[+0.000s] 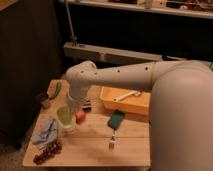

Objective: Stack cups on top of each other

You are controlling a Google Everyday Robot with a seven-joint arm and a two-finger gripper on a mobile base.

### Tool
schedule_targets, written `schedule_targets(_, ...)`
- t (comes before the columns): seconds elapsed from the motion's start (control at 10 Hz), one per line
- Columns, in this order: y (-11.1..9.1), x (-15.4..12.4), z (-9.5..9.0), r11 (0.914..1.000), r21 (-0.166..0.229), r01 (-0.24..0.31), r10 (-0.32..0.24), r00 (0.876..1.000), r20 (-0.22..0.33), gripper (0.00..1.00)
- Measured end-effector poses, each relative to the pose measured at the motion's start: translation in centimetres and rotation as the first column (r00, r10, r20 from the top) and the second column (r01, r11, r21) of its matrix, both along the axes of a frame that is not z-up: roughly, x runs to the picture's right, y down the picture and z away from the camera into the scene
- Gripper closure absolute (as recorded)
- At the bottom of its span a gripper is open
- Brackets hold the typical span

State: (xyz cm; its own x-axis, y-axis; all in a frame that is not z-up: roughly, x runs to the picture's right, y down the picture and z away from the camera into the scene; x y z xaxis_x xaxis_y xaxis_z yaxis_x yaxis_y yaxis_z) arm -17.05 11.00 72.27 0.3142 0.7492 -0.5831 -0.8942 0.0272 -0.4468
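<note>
A light green cup [64,115] stands upright at the left middle of the wooden table [95,150], and it seems to sit inside a wide white cup [69,129] whose base shows below it. Farther back, at the table's left edge, is a small dark cup [45,99]. My gripper [74,101] hangs at the end of the white arm, just above and behind the green cup's rim. I cannot tell whether it touches the cup.
A small orange fruit [80,116] lies right beside the green cup. A yellow tub [142,106] with a white utensil sits at the right. A teal sponge [116,119], fork [111,143], blue cloth [45,132], grapes [47,152] and a green vegetable [57,90] lie around.
</note>
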Motion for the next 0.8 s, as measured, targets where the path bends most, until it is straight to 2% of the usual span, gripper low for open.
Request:
schedule_targets(0.5,-0.3,0.0,-0.1,0.9998,0.021,0.001,-0.001,1.0,-0.011,0.2)
schedule_targets(0.8,-1.0,0.7,-1.0,0.9993,0.035,-0.014,0.015,0.999,-0.03,0.2)
